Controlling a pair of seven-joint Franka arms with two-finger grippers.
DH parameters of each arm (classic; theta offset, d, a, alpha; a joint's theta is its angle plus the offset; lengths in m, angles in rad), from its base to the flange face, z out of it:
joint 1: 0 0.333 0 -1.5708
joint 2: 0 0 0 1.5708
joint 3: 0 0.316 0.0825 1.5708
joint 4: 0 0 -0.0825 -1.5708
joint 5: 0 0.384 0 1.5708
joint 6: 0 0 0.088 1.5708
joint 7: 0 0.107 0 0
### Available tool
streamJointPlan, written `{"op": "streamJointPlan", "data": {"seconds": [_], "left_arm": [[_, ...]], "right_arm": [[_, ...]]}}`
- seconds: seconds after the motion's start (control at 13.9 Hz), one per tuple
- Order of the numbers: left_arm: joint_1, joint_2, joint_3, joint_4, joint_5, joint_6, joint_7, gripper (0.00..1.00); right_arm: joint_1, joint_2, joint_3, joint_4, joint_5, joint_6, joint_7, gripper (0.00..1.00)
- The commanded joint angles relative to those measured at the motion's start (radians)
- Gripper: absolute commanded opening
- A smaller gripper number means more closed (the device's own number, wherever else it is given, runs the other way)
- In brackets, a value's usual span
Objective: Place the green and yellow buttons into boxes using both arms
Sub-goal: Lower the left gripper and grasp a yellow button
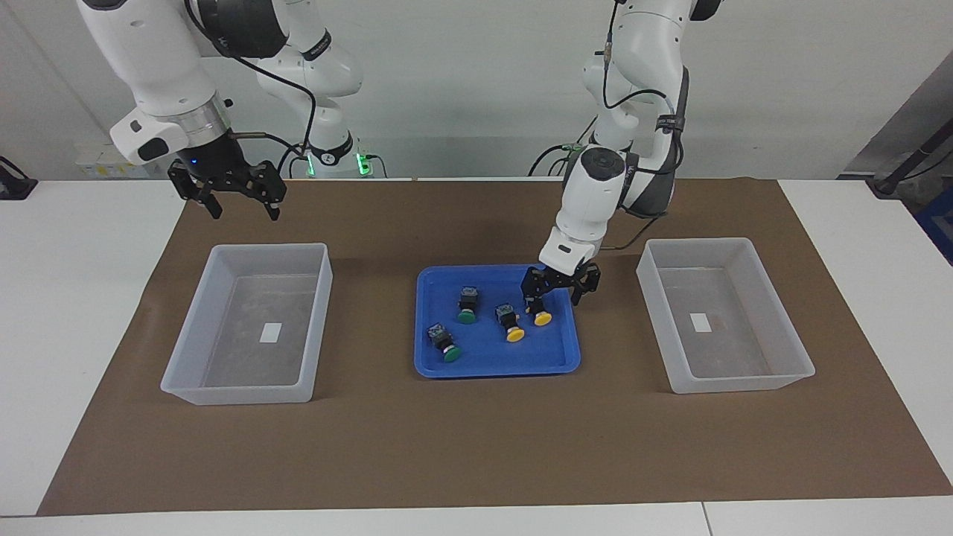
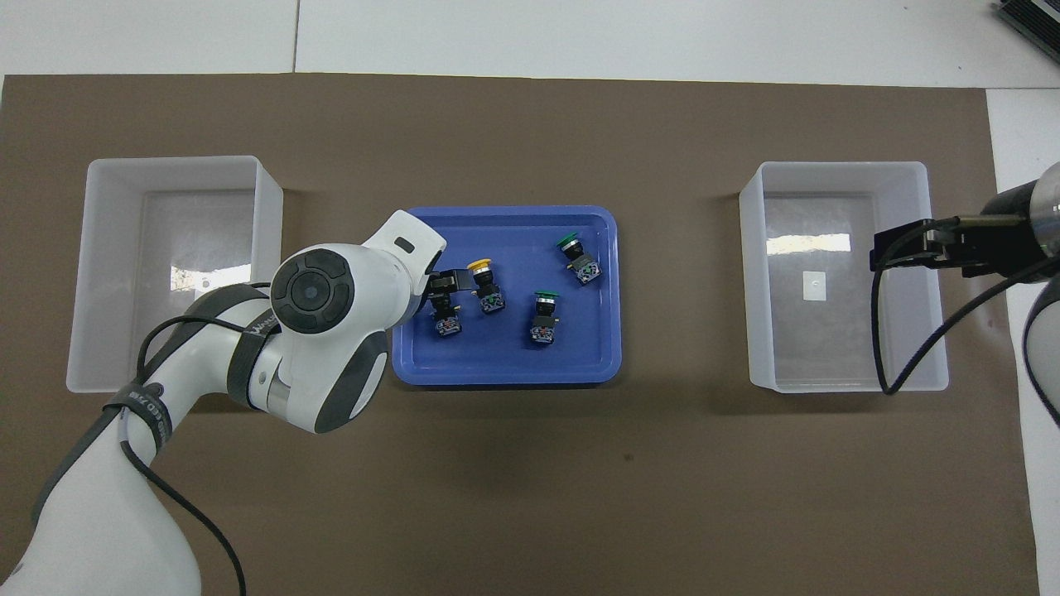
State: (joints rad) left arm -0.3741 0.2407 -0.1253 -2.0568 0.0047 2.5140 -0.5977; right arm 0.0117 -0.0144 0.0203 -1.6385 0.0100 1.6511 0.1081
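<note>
Two pincers open, both empty. Right pincer (image 1: pixel 228 195) waits over one box (image 1: pixel 249 324). Left pincer (image 1: pixel 560 286) low over blue tray (image 1: pixel 497 366), fingers at yellow button (image 1: pixel 537 311), contact unclear. Second yellow button (image 1: pixel 511 325), two green buttons (image 1: pixel 467 307) (image 1: pixel 444 344) lie in tray. Other box (image 1: pixel 726 316) holds white label; writing unreadable. Overhead: arm hides that yellow cap.

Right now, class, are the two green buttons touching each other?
Apart. The overhead view shows bare floor of the blue tray between the nearer green button and the farther green button.
</note>
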Motion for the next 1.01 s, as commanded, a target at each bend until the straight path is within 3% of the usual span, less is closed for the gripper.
{"op": "streamJointPlan", "data": {"seconds": [0.0, 0.29, 0.58, 0.94], "left_arm": [[-0.028, 0.022, 0.013, -0.013, 0.0, 0.04, -0.034, 1.0], [-0.031, 0.035, 0.013, -0.017, 0.0, 0.04, -0.028, 1.0], [-0.034, 0.032, 0.013, -0.04, 0.0, 0.039, -0.019, 0.88], [-0.049, 0.034, 0.013, -0.04, 0.0, 0.045, -0.019, 0.83]], "right_arm": [[-0.006, -0.009, 0.006, -0.011, 0.002, -0.004, 0.005, 1.0], [-0.006, -0.009, 0.006, -0.011, 0.002, -0.004, 0.005, 1.0], [-0.006, -0.009, 0.006, -0.011, 0.002, -0.004, 0.005, 1.0], [-0.006, -0.009, 0.006, -0.011, 0.002, -0.004, 0.005, 1.0]]}}
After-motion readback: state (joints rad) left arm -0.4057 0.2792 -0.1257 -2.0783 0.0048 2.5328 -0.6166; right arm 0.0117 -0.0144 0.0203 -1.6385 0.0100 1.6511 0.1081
